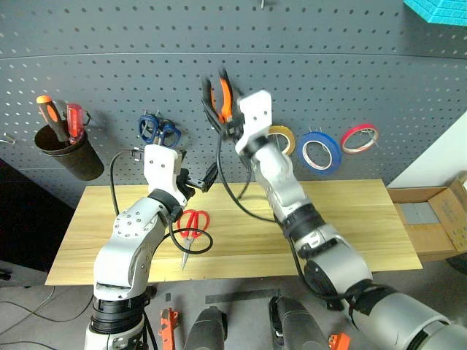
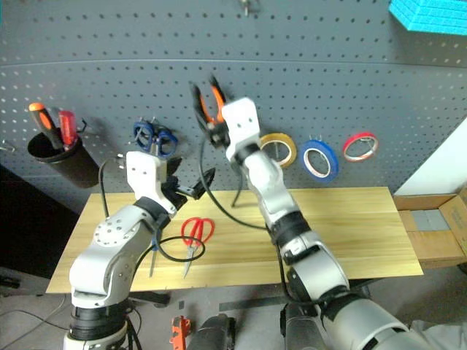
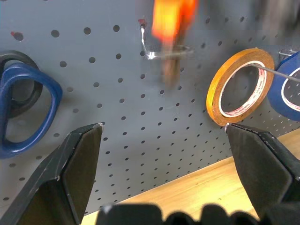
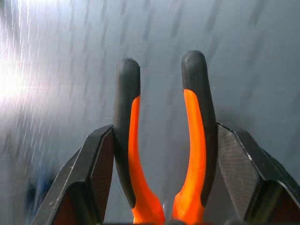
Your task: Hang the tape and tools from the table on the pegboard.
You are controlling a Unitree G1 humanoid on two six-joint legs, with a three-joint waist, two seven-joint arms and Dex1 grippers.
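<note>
My right gripper is raised against the pegboard and is shut on the orange-and-black pliers, whose handles point up by a metal hook. The yellow-tan tape hangs on the board just right of that hand. Red-handled scissors lie on the table below my left gripper, which is open and level, facing the board with nothing between its fingers. A slim bluish tool, perhaps the screwdriver, lies half hidden beside my left arm.
Blue-handled scissors hang left of the pliers. A blue tape roll and a red one hang right of the yellow tape. A black cup with orange and red screwdrivers hangs at far left. A cardboard box stands past the table's right end.
</note>
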